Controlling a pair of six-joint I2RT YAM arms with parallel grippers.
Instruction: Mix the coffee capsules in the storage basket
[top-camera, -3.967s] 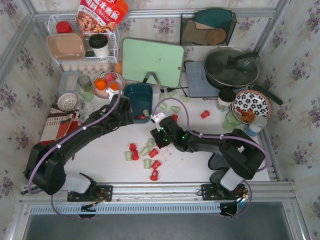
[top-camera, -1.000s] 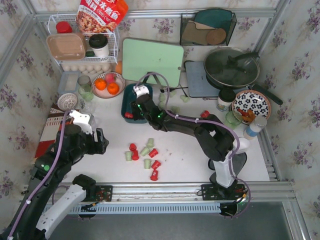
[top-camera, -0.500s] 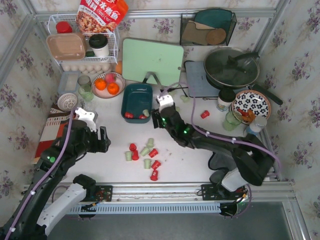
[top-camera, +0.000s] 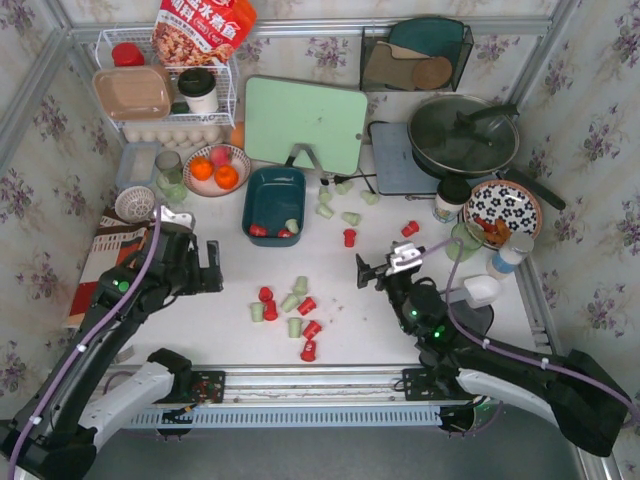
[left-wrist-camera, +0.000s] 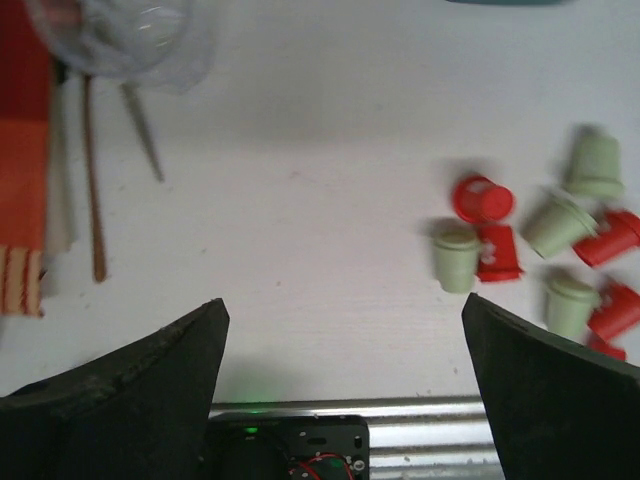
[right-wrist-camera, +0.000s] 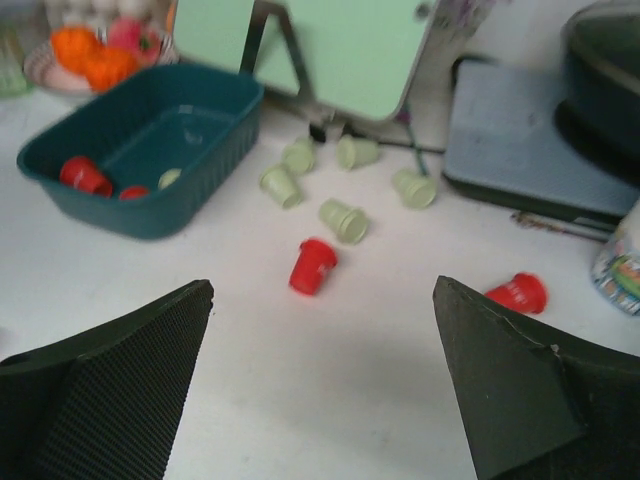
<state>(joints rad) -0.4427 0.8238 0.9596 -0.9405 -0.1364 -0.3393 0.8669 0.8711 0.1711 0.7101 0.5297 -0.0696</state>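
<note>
Progress looks early imo: basket (top-camera: 250, 205) sits mid-table just in front of the green board (top-camera: 300, 120), w/ only abt three capsules (right-wrist-camera: 82, 173) inside, two red and one pale green as far as I can tell. Rest are out on the table (top-camera: 220, 330): a red+green cluster (top-camera: 307, 306) near the front middle, a bunch of greens (top-camera: 351, 218) just right of the basket, plus a couple stray reds (top-camera: 349, 237). So most of the collecting is left, and no real mixing yet. Now the left gripper (top-camera: 205, 268) hovers over bare table left of the cluster, fingers (left-wrist-camera: 150, 380) spread wide, nothing btwn them, touching nothing. Same deal w/ the right gripper (top-camera: 372, 270): wide apart, empty, well away from the basket
</note>
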